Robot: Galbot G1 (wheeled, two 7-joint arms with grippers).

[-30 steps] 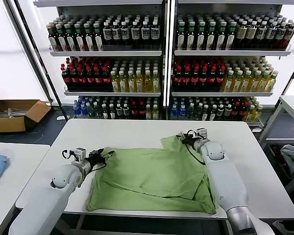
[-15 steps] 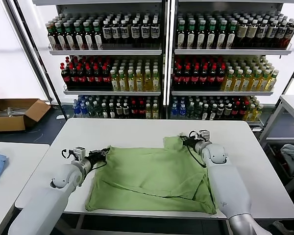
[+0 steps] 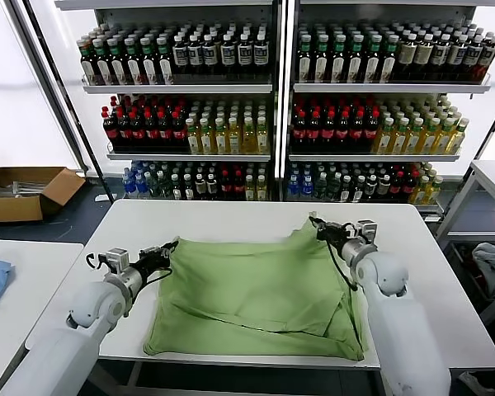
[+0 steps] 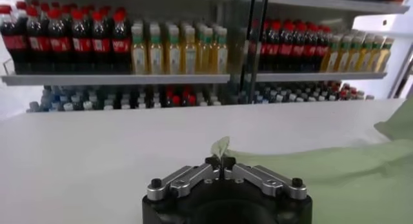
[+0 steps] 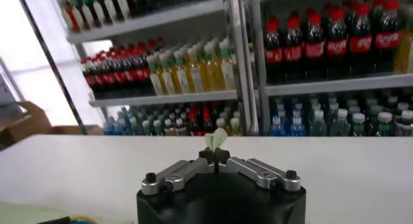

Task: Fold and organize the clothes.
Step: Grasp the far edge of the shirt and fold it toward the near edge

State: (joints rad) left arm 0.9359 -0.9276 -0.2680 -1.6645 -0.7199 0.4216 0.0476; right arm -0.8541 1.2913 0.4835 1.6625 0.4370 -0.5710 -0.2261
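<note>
Shirt (image 3: 256, 289) lies spread on the table (image 3: 231, 219), stretched between your tools: the left tool (image 3: 167, 249) and right tool (image 3: 320, 226) each pinch a far corner, probably so you can draw that edge taut for folding.

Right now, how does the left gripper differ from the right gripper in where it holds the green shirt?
The left gripper pinches the green shirt at its left far corner, lifted off the table; the right gripper pinches the right far corner, farther back and lifted into a peak. Both are shut on a small tip of cloth.
</note>
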